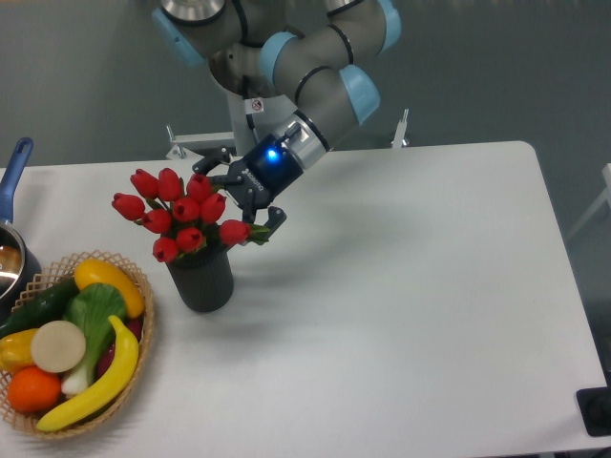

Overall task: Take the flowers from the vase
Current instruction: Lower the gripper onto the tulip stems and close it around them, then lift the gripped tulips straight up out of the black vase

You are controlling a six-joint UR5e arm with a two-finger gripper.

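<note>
The flowers [177, 215], a bunch of red tulip buds with short green stems, stand in the vase [201, 279], a dark ribbed cylinder at the left of the white table. My gripper [242, 200] comes in from the upper right at a slant. It is open, and its dark fingers [271, 220] reach the right side of the bunch. One finger is by the upper buds and the other by the lowest right bud [233, 232]. I cannot tell whether the fingers touch the buds. The stems are mostly hidden inside the vase.
A wicker basket [136, 351] with colourful fruit and vegetables sits just left of the vase at the table's front left. A blue-handled pot [13, 243] is at the left edge. A metal bracket [196, 143] stands at the table's back edge.
</note>
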